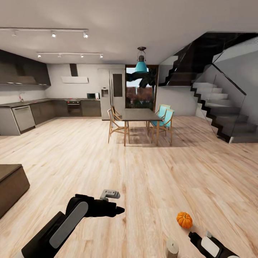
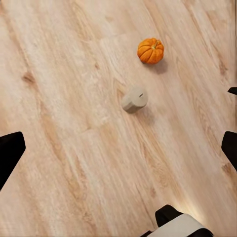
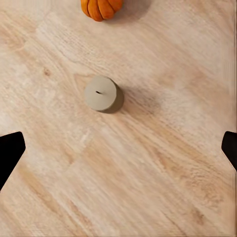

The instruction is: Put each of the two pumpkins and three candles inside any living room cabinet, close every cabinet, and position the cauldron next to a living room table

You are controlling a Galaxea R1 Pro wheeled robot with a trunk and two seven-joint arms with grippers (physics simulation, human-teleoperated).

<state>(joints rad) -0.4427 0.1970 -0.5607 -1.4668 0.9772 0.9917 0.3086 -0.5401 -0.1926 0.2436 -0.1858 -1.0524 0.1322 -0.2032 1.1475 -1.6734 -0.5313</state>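
Where the head view looks out over a pale wood floor [image 1: 150,179], a small orange pumpkin [image 1: 184,220] sits low on the right, and a stubby grey-beige candle [image 1: 172,248] stands upright just nearer the camera, close to the pumpkin but apart from it. The left gripper [image 1: 116,209] reaches forward at lower left with its dark fingers drawn to a point, though from this angle I cannot tell for certain how far they are parted. The right gripper [image 1: 195,237] enters at the lower right corner beside the candle, touching nothing visible. A dark brown low cabinet [image 1: 10,184] juts in at the left edge, well apart from the pumpkin. Farther back stand a dining table [image 1: 140,115] with wooden and teal chairs, a kitchen counter [image 1: 21,107], a fridge [image 1: 111,91] and a staircase [image 1: 222,114]. In the left wrist view the pumpkin [image 2: 150,50] and candle [image 2: 134,98] lie on the floor near each other, and the black fingertips [image 2: 10,153] sit at opposite edges, spread wide and empty. In the right wrist view the candle [image 3: 101,93] is seen from above, wick in its middle, with the pumpkin [image 3: 101,8] just beyond it, and the fingertips [image 3: 10,155] stand far apart, gripping nothing.
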